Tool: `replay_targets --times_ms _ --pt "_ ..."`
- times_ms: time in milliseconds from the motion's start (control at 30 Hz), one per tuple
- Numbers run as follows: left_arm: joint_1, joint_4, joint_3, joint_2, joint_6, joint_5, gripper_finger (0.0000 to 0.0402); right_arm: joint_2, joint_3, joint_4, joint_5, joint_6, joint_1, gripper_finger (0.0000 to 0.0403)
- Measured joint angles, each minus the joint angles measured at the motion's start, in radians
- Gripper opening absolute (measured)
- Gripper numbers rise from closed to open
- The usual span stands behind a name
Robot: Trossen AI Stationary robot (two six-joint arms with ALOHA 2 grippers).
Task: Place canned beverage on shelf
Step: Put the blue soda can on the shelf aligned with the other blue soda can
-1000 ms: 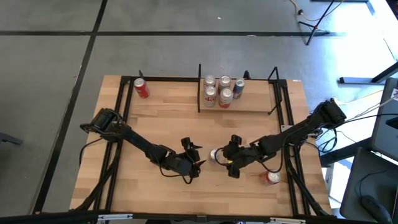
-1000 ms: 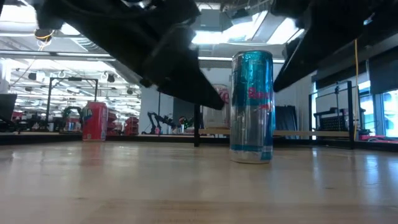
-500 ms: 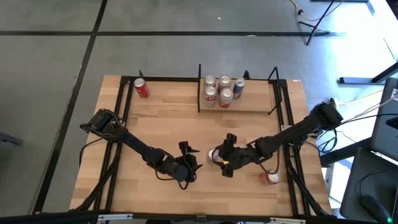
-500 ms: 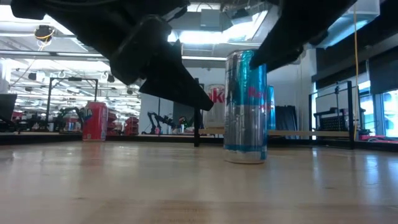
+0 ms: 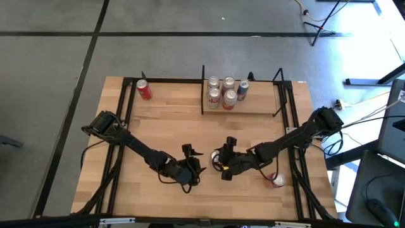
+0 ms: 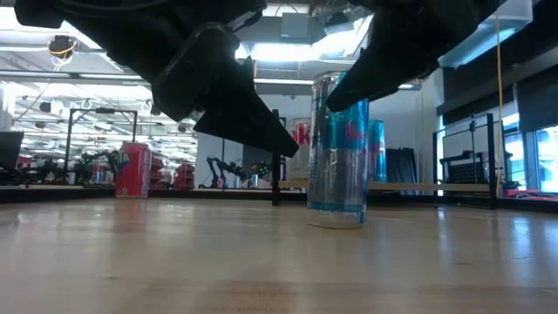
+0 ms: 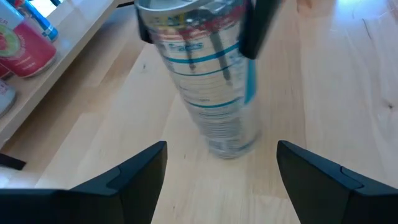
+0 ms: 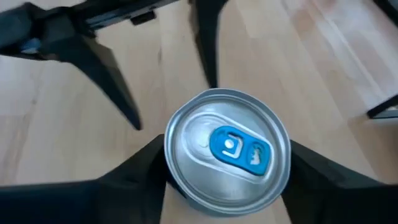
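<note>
Standing upright mid-table, the blue can (image 5: 218,158) has the right gripper (image 5: 223,164) over its top, a finger on each side; whether they pinch it I cannot tell; the left gripper (image 5: 193,166) waits beside, fingers apart; five cans (image 5: 225,91) already sit on the shelf (image 5: 256,104); lifting and carrying this one remains, by my judgement.
</note>
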State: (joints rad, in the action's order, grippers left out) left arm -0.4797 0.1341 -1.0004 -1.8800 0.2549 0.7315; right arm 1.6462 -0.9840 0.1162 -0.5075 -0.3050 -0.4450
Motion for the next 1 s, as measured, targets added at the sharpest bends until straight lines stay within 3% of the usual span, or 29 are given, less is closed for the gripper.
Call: replay_targets --times_ms 67,367,600,800,1000 --pt "-0.008 -0.005 0.001 0.010 0.001 -0.008 0.0289 -0.008 0.000 0.015 -0.020 0.001 0.000 0.0199" --pt "-0.087 -0.265 0.001 0.184 0.085 0.090 0.0289 -0.100 0.000 0.110 -0.134 -0.020 0.000 0.0199" --pt "-0.136 -0.539 0.001 0.264 0.286 0.200 0.0289 -0.280 0.000 0.387 -0.333 -0.212 0.035 0.0199" --pt "-0.080 -0.651 0.001 0.265 0.366 0.135 0.0289 -0.410 0.000 0.631 -0.348 -0.339 0.213 0.0199" --pt "-0.035 -0.655 0.001 0.264 0.364 0.114 0.0289 -0.425 0.000 0.658 -0.269 -0.321 0.419 0.0199"
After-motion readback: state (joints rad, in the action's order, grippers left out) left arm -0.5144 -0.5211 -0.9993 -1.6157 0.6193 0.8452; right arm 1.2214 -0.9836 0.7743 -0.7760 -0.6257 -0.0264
